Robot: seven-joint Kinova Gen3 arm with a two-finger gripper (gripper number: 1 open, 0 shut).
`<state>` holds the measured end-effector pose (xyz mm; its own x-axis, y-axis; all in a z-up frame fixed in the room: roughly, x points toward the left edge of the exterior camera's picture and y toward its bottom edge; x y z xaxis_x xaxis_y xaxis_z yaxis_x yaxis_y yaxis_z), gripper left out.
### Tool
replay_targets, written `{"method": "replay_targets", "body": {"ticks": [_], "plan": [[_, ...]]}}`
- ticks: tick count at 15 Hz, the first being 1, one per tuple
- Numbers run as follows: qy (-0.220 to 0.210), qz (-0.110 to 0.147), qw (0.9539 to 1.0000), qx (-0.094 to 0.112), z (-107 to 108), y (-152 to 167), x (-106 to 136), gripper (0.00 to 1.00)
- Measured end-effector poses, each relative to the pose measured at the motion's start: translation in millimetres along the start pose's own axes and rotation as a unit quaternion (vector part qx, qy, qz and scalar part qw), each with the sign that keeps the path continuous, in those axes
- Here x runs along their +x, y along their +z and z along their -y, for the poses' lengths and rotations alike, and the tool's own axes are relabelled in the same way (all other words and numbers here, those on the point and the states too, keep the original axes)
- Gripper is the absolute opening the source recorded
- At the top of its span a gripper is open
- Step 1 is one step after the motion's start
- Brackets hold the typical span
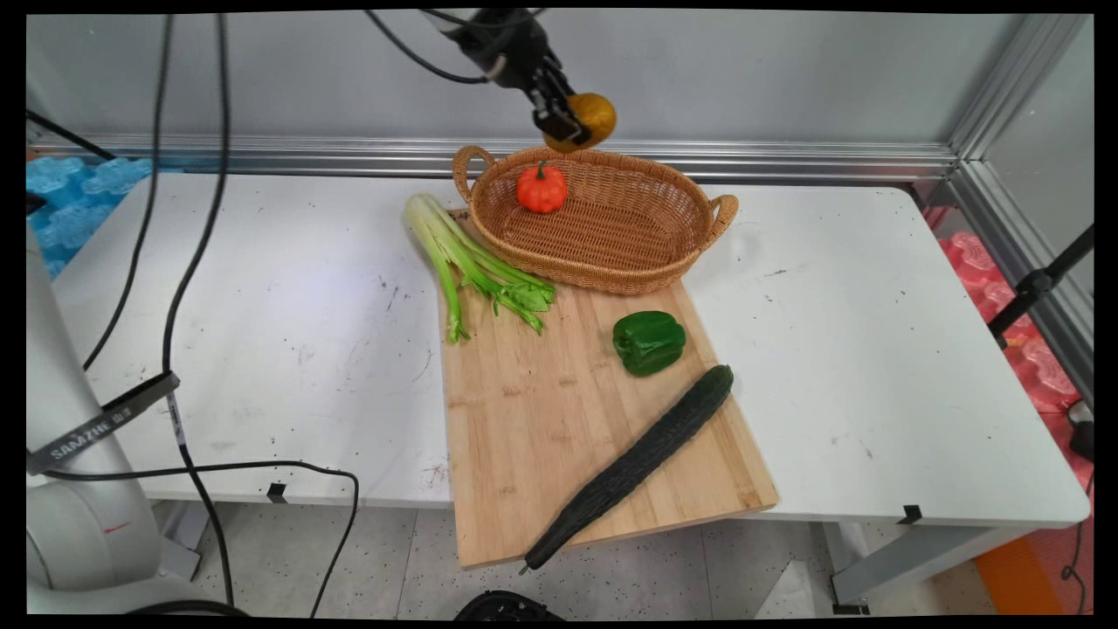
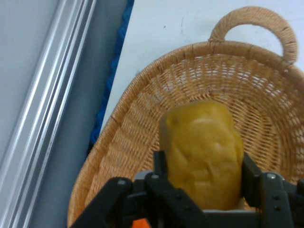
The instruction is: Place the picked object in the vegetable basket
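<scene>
Black gripper (image 1: 566,122), yellow-brown potato (image 1: 594,118), tan woven basket (image 1: 629,262), orange-red pumpkin (image 1: 541,189), pale green celery (image 1: 463,262), glossy green pepper (image 1: 648,342), dark green cucumber (image 1: 638,459), light wood-grain board (image 1: 524,419), speckled white table (image 1: 288,323)

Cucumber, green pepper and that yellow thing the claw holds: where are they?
cucumber (image 1: 638,461): main view, middle of its length.
green pepper (image 1: 649,342): main view, its top.
yellow thing (image 2: 204,152): hand view, its front face.
</scene>
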<state>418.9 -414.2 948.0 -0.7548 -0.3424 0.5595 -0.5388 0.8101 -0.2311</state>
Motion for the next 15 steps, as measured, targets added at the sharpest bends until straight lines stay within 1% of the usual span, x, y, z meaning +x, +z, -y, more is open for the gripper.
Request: {"method": "replay_targets", "body": {"ticks": [3, 6, 10, 13, 15], "plan": [[0.005, 0.008, 0.9999, -0.008, 9, 37, 4, 0.0], [0.011, 0.022, 0.9996, -0.016, 15, 76, 2, 0.0], [0.013, 0.038, 0.999, -0.021, 21, 119, 0, 0.0], [0.011, 0.048, 0.9985, -0.023, 24, 145, -3, 0.0], [0.011, 0.051, 0.9983, -0.024, 25, 156, -3, 0.0]]}}
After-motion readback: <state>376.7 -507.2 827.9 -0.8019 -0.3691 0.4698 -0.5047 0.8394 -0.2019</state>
